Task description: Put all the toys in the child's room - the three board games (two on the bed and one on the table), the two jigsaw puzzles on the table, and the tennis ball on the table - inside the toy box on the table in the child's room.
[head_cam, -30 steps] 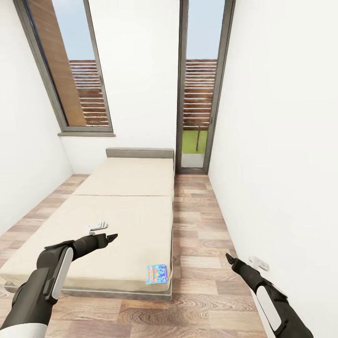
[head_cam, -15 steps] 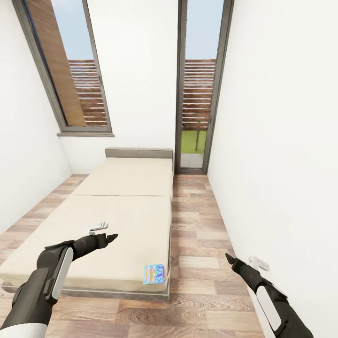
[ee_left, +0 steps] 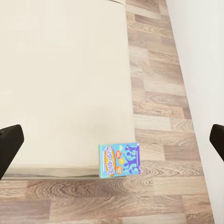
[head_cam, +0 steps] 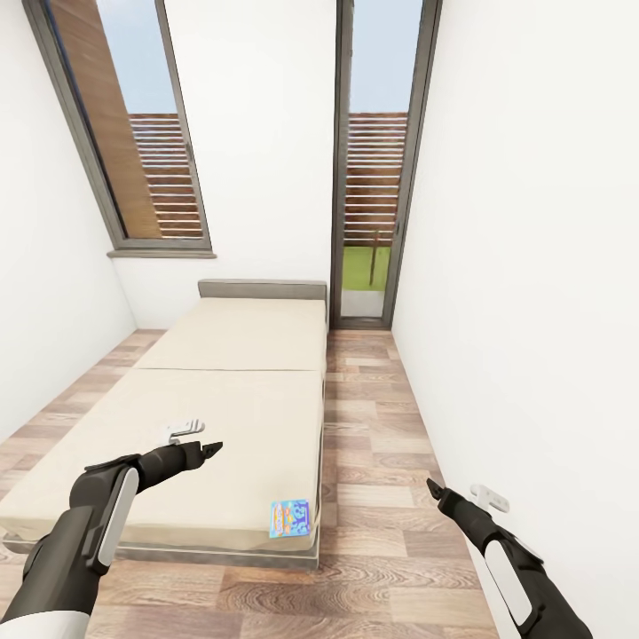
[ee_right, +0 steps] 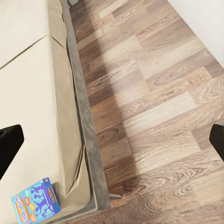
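- The small blue game [head_cam: 292, 518] lies flat at the bed's [head_cam: 231, 399] near right corner, right at the edge. The head view blurs its print. The left wrist view [ee_left: 119, 159] shows cartoon figures and the title Balderdash, and the right wrist view [ee_right: 35, 201] shows it partly cut off.
- The bed's near left corner is at the head view's left edge, left of the left arm.
- Left gripper [head_cam: 211, 450] hangs over the near half of the mattress, its dark fingers [ee_left: 9, 147] spread wide with nothing between them.
- Right gripper [head_cam: 433, 488] hangs over the floor [head_cam: 373, 417], close to the right wall [head_cam: 532, 266], also wide open and empty.
- A strip of bare plank floor runs between the bed's right edge and the wall, up to a glass door [head_cam: 373, 169].
- More floor shows left of the bed, under a window [head_cam: 133, 133].
- The mattress top is bare apart from the game.
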Controlling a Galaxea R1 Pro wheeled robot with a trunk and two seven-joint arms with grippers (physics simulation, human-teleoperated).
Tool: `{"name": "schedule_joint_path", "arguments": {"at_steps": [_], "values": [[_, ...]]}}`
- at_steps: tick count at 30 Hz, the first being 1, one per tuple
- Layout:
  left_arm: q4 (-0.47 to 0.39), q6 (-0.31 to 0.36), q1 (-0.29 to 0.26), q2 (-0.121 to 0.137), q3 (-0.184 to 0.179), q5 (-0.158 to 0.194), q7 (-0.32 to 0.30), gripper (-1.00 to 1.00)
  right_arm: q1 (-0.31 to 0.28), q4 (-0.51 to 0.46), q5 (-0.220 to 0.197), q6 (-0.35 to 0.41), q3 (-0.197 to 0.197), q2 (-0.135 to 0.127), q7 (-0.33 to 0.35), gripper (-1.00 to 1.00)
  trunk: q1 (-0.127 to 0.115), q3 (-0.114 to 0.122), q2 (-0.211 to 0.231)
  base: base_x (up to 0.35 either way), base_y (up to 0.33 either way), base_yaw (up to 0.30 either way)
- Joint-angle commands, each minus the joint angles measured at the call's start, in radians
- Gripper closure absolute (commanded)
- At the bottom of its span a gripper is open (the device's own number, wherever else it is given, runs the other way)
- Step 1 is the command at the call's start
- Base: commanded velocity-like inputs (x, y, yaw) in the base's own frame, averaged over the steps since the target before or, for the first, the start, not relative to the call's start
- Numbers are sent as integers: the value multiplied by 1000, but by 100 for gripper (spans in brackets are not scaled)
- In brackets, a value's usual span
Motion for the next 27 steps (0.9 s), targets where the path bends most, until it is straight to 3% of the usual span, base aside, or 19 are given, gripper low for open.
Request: {"name": "schedule_joint_path", "arguments": {"at_steps": [1, 10, 15, 20, 25, 27], "values": [[-1, 8, -1, 0, 1, 10, 2, -100, -1, -1, -8, 7, -3, 0, 4, -100, 1, -2, -2, 0, 0, 0], [2, 10, -1, -2, 0, 10, 3, -100, -1, -1, -8, 7, -3, 0, 4, -100, 1, -2, -2, 0, 0, 0], [52, 18, -1, -24, -24, 10, 7, -100, -1, -1, -8, 7, -2, 1, 4, -100, 1, -2, -2, 0, 0, 0], [215, 19, -8, -63, -32, 10, 5, -100, -1, -11, -8, 11, -1, 2, 16, -100, 1, -2, -2, 0, 0, 0], [360, 19, -47, -75, -32, 13, -1, -100, -1, -42, -8, 18, 21, 1, 38, -100, 1, -2, -2, 0, 0, 0], [411, 18, -66, -77, -31, 14, -5, -100, -1, -75, -12, 22, 47, 1, 58, -100, 1, -2, -2, 0, 0, 0]]}}
